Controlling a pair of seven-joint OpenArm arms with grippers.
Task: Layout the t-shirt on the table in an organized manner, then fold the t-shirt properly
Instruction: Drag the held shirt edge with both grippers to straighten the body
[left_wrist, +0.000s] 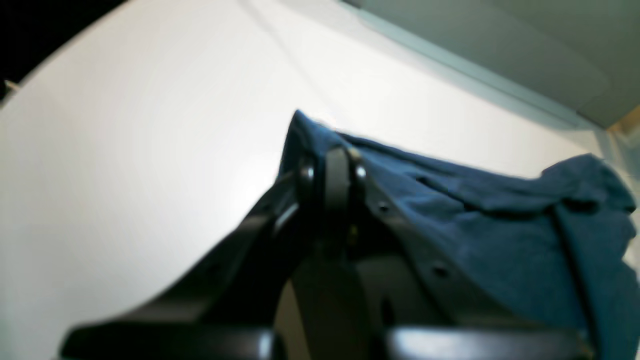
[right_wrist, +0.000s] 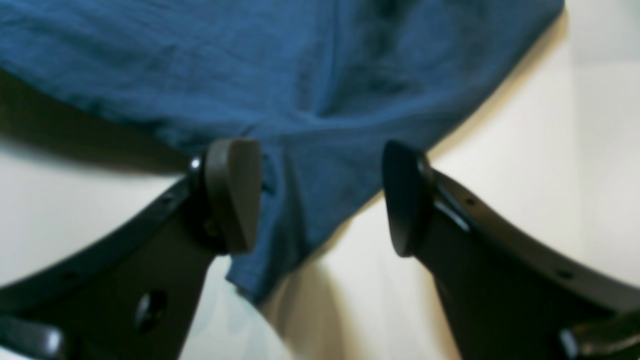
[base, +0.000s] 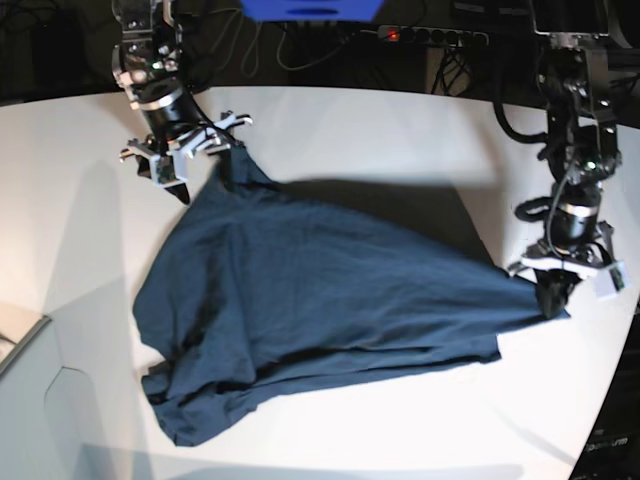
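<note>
Two hands work opposite corners of the t-shirt (base: 320, 300), a dark blue garment spread loosely and crookedly across the middle of the white worktop (base: 380, 130), wrinkled and bunched at its near-left end.

At the shirt's right tip the left hand (base: 553, 293) has its fingers pressed together on a pinch of cloth; its wrist view shows fabric rising to a peak at the closed tips (left_wrist: 332, 165). At the far-left corner the right hand (base: 190, 155) stands spread, its two pads (right_wrist: 235, 192) well apart with a narrow tongue of cloth lying between them, nothing gripped. That corner appears to rest slack on the worktop.

The step in hand looks like laying the shirt out flat, with folding not yet begun.

Doing it well probably means getting a firm second hold before any pull. The open hand should close low on the hem between its pads and take only a single layer if it can. With both corners held, a slow, even draw outward and slightly upward would take the diagonal slack out. Pulling from one side alone risks dragging the whole shirt toward the right edge, which lies close beside the left hand. The crumpled near-left end will likely need a separate tug afterwards.
</note>
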